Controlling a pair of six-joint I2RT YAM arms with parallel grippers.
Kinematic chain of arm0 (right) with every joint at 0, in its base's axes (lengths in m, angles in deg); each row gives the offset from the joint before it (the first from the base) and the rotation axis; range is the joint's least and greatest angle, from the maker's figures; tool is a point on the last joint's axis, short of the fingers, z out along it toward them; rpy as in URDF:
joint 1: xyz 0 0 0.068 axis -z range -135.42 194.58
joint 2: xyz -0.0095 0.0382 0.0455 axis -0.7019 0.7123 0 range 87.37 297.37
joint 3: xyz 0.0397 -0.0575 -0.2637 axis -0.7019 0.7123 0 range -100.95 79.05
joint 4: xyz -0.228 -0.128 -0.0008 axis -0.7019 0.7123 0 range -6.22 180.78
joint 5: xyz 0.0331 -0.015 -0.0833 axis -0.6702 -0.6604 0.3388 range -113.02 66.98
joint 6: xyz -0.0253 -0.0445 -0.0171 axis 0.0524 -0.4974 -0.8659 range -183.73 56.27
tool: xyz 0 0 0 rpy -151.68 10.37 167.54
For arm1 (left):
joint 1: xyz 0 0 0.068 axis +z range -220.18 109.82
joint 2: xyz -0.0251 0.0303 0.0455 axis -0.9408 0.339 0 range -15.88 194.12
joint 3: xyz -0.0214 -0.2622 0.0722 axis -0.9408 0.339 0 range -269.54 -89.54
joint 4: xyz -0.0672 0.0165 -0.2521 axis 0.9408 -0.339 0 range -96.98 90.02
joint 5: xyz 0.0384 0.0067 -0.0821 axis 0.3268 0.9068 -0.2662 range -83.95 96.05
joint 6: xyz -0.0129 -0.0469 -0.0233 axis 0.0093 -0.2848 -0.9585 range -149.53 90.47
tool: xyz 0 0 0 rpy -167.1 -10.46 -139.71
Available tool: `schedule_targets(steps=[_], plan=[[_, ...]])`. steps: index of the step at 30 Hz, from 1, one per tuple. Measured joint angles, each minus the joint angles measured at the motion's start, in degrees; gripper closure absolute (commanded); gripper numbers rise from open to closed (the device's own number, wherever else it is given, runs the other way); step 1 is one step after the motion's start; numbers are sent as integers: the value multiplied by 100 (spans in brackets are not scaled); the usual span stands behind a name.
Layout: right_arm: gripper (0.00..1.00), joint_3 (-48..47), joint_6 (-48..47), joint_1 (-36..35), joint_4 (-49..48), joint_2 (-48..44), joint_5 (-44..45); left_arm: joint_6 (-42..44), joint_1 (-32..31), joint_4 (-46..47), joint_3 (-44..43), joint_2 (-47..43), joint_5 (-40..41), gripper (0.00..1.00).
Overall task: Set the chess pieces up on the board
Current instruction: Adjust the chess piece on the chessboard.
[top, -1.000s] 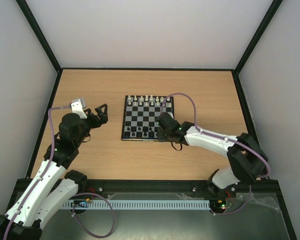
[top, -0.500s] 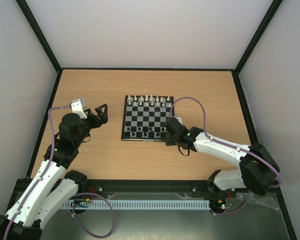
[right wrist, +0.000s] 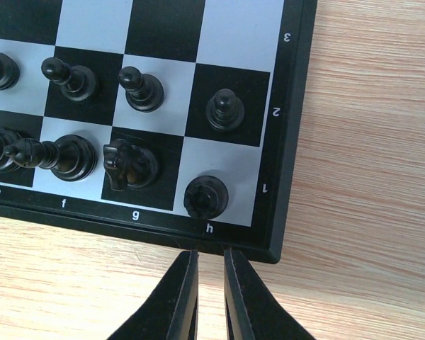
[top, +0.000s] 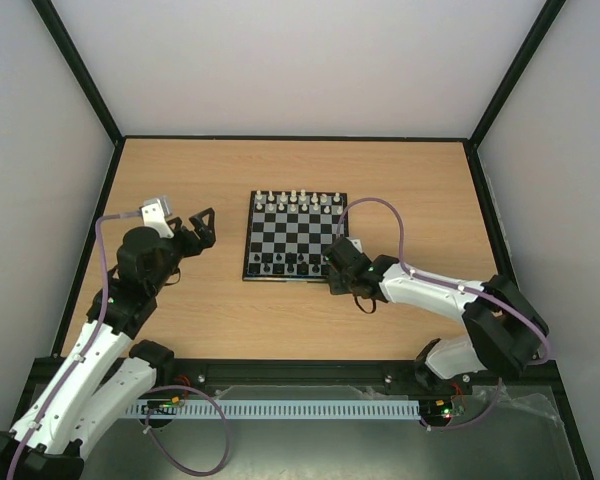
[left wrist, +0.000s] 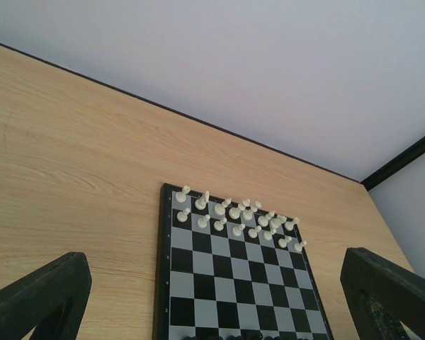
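The board (top: 248,240) lies mid-table. Tiny black chess pieces (top: 280,262) fill its two near rows; white pieces (top: 295,200) fill the far rows. In the right wrist view a black rook (right wrist: 206,196) stands on h1, beside a knight (right wrist: 129,164) and a bishop (right wrist: 57,156), with pawns (right wrist: 224,110) one row further in. My right gripper (right wrist: 211,258) hovers just off the board's near right corner (top: 336,268), its jaws a narrow gap apart and empty. My left gripper (top: 202,226) is wide open and empty, left of the board, facing it (left wrist: 214,256).
Bare wooden tabletop (top: 400,180) surrounds the board. Black frame rails (top: 485,200) and pale walls close in the table on three sides. A purple cable (top: 380,205) arcs over the board's right edge.
My right gripper has drawn back from above the board's near right squares to just off its near edge. The left arm has not moved.
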Motion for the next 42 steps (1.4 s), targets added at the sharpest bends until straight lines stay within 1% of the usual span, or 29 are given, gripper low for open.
schedule_targets(steps=[11, 17, 42], plan=[[83, -2, 2, 2, -203, 157, -13, 0, 0, -11, 0, -33, 0, 0], [86, -44, 4, 2, -208, 365, 17, 0, 0, -13, 0, -55, 2, 1], [86, -256, 4, 79, -254, 483, 238, 2, 0, -13, 0, -96, 2, 0]])
